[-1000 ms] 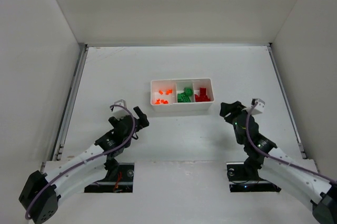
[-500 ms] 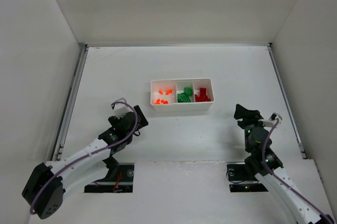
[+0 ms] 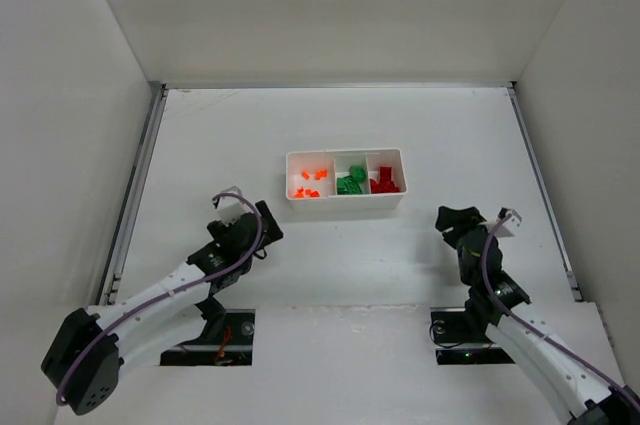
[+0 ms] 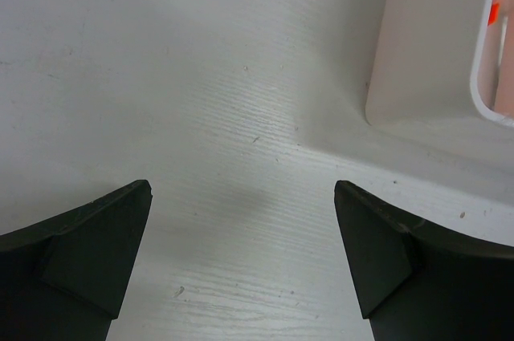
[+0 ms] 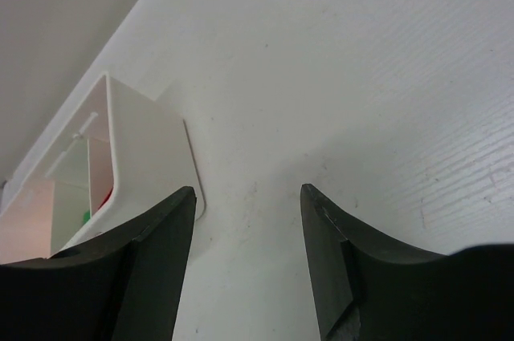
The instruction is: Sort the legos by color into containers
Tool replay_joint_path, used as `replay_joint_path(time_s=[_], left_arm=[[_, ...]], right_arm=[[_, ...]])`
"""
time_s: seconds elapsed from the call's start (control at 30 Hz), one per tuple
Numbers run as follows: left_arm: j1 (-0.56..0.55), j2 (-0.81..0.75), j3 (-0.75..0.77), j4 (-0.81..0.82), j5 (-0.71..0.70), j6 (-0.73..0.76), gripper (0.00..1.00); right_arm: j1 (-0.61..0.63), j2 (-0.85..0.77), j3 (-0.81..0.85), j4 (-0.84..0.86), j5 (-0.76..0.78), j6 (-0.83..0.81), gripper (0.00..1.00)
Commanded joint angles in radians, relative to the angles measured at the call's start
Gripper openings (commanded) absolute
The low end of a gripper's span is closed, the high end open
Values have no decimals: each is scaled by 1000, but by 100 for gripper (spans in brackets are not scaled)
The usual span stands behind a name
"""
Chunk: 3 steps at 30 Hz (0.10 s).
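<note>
My right tool (image 3: 458,217) had swung back left; it and my left tool (image 3: 264,227) gaped empty. The legos (image 3: 349,183) lay sorted in the tray (image 3: 345,203), farther out between them, long axis left-right.

The white tray (image 3: 345,203) sits mid-bench: orange bits (image 3: 310,183) in its left compartment, green bricks (image 3: 351,181) in the middle, red bricks (image 3: 384,181) on the right. The left gripper (image 3: 262,229) and right gripper (image 3: 455,220) are nearer the near edge, both apart from the tray
</note>
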State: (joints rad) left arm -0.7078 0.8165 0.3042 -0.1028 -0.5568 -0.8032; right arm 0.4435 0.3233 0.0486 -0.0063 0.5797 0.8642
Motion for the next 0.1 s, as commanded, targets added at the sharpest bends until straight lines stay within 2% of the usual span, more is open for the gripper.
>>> replay_joint_path(time_s=[0.0, 0.07], left_arm=[[-9, 4, 35, -3, -6, -13, 100], [-14, -2, 32, 2, -6, -13, 100]], right_arm=[[-1, 14, 13, 75, 2, -2, 61], [-1, 14, 13, 75, 5, -2, 61]])
